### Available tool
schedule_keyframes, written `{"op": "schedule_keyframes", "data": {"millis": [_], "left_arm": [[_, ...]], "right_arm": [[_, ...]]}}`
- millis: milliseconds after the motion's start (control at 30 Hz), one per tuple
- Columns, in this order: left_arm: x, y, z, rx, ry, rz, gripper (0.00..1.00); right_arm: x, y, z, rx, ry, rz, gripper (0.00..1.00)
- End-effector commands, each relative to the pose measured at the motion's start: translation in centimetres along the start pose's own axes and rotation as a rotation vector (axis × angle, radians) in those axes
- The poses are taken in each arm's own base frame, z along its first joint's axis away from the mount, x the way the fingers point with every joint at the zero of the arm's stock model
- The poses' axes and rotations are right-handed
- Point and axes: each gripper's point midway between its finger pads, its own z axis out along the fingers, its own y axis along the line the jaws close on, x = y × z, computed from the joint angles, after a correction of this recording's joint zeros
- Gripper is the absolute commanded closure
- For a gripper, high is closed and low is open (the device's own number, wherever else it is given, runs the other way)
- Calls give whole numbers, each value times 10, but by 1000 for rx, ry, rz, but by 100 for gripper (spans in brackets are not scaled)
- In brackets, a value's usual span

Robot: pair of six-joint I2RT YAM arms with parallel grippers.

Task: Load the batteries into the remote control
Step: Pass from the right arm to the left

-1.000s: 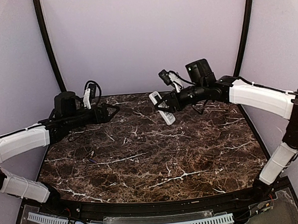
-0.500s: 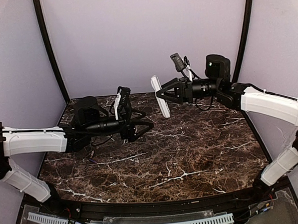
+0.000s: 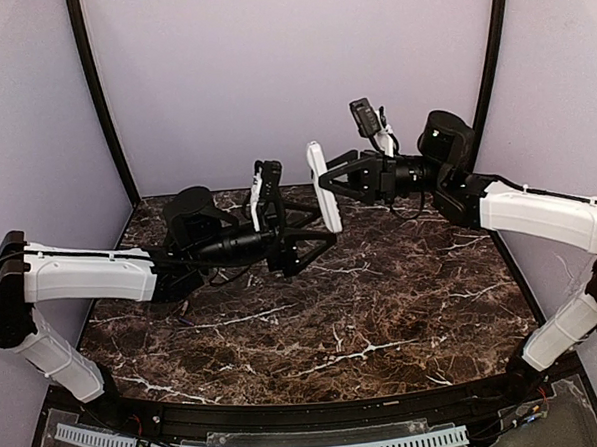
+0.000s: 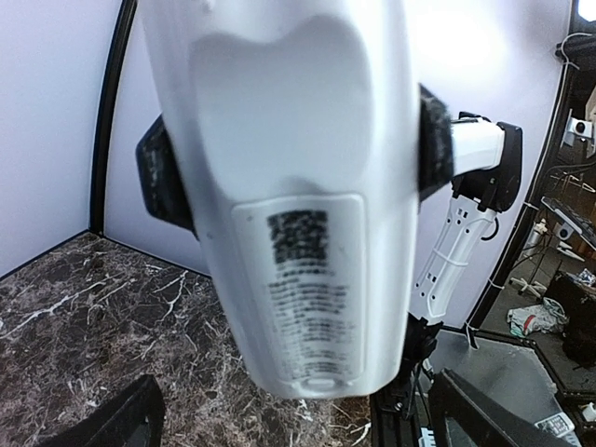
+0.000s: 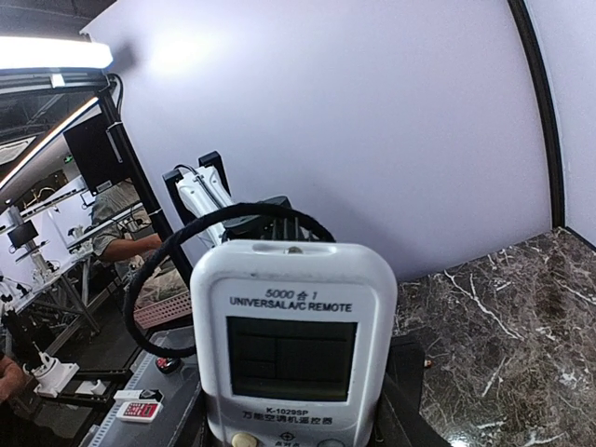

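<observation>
Dark marble table [image 3: 384,319], far edge: right gripper [image 3: 333,190] pinches slim white remote control [image 3: 324,187] aloft; left gripper [image 3: 315,245] spread. Next prob.: open its back.

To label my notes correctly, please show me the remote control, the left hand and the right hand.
remote control [image 4: 298,233]: left wrist view, on its labelled back.
left hand [image 3: 314,241]: top external view, midway between its open fingers.
right hand [image 3: 327,186]: top external view, midway between fingertips gripping the remote control.
</observation>
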Motion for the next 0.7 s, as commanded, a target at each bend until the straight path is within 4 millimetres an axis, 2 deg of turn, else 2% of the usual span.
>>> {"op": "schedule_keyframes", "data": {"millis": [0, 233, 467, 667], "left_arm": [[-15, 0, 8, -1, -60, -10, 0], [-20, -10, 18, 44, -76, -3, 0], [-24, -13, 24, 60, -90, -8, 16], [-23, -1, 25, 1, -96, -18, 29]], "right_arm": [[-4, 6, -1, -40, -29, -26, 69], [1, 7, 1, -50, -27, -21, 69], [8, 5, 0, -39, -25, -21, 68], [10, 5, -1, -37, -23, -20, 68]]}}
